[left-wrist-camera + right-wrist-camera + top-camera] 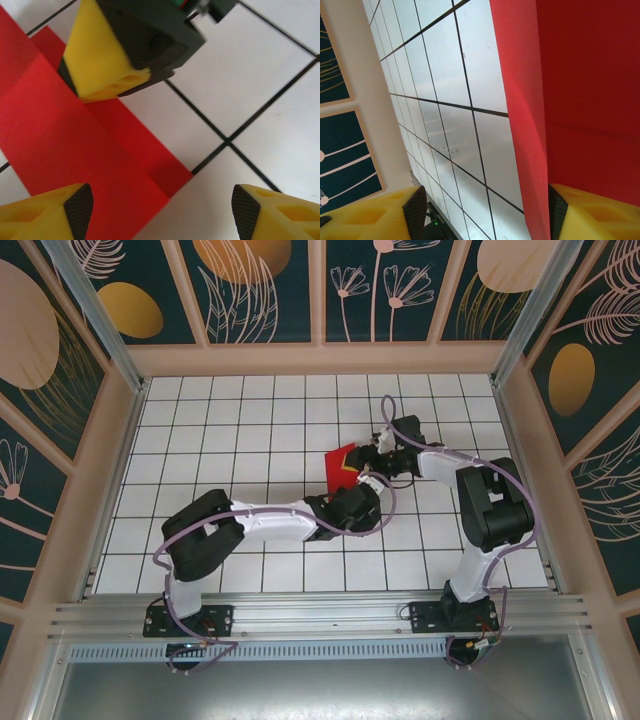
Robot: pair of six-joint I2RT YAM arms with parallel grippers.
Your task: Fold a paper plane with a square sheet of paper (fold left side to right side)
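The square sheet of paper point(343, 462) is bright red and lies folded in layers on the white gridded table, near the middle. In the left wrist view the paper point(60, 145) spreads left, its folded corner reaching between the fingers. My left gripper point(162, 212) is open wide just above it, one fingertip point(75, 210) over the red, the other over bare tile. One yellow finger of the right gripper point(100, 65) rests on the paper's far part. In the right wrist view my right gripper point(485, 212) is open, its right finger point(590, 212) against the paper point(590, 90).
Both arms meet at the paper, the left gripper point(360, 490) from the near side, the right gripper point(373, 457) from the right. Patterned walls point(110, 440) fence the gridded table point(230, 430). A metal rail point(320, 620) runs along the front edge.
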